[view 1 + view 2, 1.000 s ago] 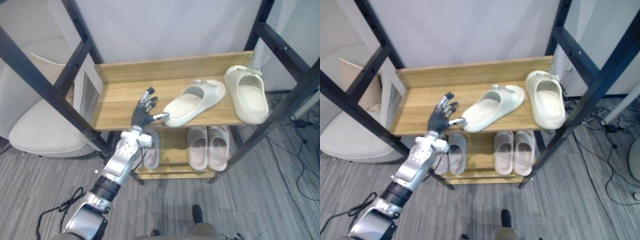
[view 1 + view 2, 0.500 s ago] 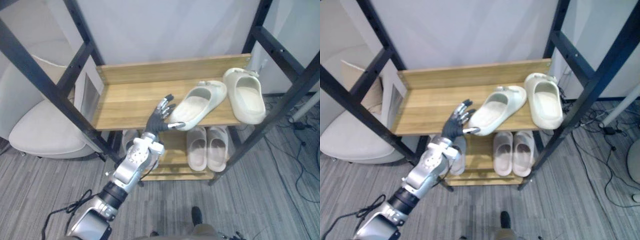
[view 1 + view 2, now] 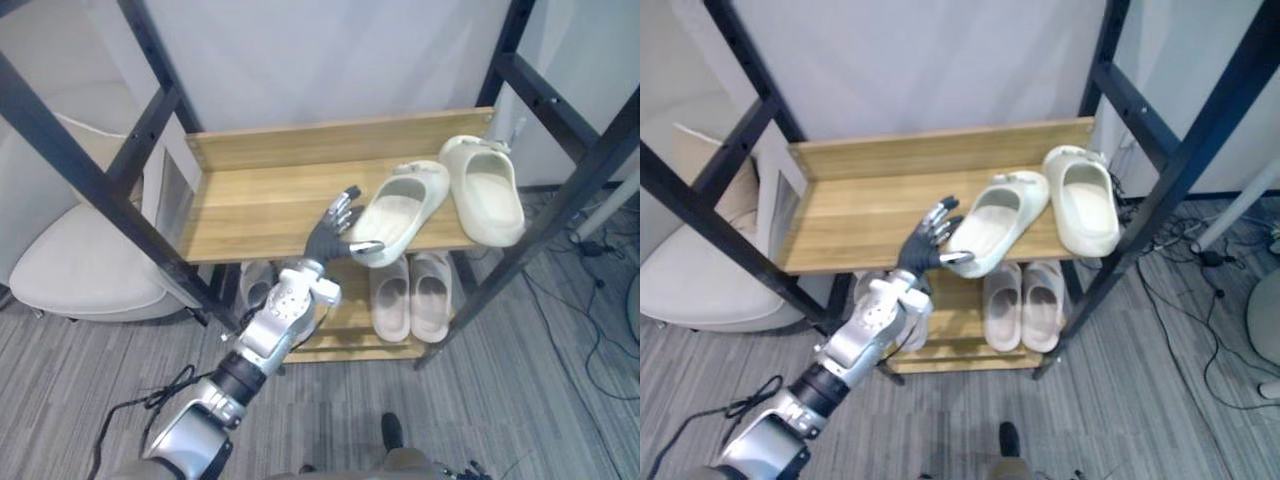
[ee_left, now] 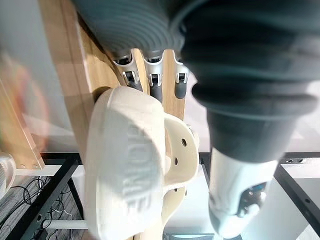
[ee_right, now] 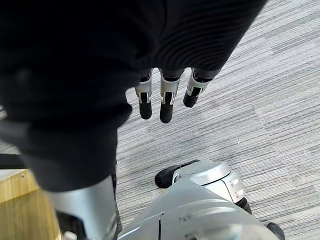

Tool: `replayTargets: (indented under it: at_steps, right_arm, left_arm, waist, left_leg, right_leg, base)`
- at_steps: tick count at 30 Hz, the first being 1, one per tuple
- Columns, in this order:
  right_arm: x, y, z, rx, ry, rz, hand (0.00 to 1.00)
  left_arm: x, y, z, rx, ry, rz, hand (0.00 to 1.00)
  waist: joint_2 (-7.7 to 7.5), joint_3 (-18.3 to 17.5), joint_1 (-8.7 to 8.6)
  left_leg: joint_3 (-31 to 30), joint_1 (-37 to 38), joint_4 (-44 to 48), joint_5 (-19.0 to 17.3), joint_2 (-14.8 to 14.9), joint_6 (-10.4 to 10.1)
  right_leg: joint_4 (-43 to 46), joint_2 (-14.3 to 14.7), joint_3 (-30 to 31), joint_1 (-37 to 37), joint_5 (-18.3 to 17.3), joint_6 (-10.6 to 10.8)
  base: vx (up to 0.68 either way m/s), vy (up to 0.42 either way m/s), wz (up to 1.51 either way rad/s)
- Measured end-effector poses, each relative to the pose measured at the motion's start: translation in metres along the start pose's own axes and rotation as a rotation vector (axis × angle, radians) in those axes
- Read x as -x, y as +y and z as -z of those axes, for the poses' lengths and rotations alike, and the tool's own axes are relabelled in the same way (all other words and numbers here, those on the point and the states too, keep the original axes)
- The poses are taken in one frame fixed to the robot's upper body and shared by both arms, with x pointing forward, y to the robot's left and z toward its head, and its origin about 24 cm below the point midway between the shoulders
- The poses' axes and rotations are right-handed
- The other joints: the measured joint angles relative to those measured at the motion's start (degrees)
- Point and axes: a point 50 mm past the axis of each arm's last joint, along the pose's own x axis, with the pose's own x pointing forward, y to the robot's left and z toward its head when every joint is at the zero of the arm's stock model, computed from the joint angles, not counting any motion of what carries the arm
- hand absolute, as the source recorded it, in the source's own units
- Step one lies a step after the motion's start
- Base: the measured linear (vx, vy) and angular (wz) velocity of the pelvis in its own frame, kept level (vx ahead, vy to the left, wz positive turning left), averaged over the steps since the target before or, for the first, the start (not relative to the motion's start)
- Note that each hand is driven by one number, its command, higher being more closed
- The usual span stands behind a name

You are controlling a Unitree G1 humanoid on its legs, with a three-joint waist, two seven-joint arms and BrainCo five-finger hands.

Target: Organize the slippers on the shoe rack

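Matt rubbery slippers (image 3: 400,212), smooth wood-grain shelf (image 3: 260,205), matt black metal frame (image 3: 100,176)

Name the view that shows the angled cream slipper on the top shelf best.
Left eye view: the whole angled slipper shows, its heel by the left robot hand. Right eye view matches it; left wrist view gives part of it close up.

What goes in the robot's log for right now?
left hand open at angled slipper heel | right hand open, idle | other slipper on shelf right end
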Motion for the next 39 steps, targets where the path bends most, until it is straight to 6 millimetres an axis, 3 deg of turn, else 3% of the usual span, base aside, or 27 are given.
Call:
replayTargets:
  at_steps: [19,25,39]
  right_arm:
    - [0.001,0.002,0.002,-0.066,0.001,0.033,0.0]
    - [0.001,-0.001,0.001,-0.093,0.0,0.048,0.0]
    - [0.0,-0.002,-0.007,-0.115,-0.034,0.052,0.0]
  left_arm:
    - [-0.021,-0.001,-0.005,-0.013,-0.013,-0.026,0.0]
    - [-0.026,0.002,-0.007,-0.023,-0.019,-0.053,0.0]
    - [-0.032,0.003,-0.011,-0.035,-0.029,-0.072,0.0]
  waist:
    - [0.16,-0.01,-1.1]
    - [0.71,0.12,-1.41]
    - [1.51,0.35,-1.66]
  left_leg:
    - [0.62,-0.58,-0.11,-0.31,0.42,-0.5]
    - [1.6,-0.54,-0.11,-0.88,0.52,-1.4]
    - [1.85,-0.5,-0.11,-0.79,0.72,-1.27]
  right_leg:
    - [0.17,0.6,0.62,-0.99,-0.01,-0.03]
    - [0.17,0.84,1.75,-1.43,0.02,-0.07]
    - [0.12,1.1,2.0,-1.6,0.04,-0.09]
  base:
    - [0.0,-0.015,-0.02]
    - [-0.02,-0.027,-0.08]
    - [-0.01,-0.021,-0.02]
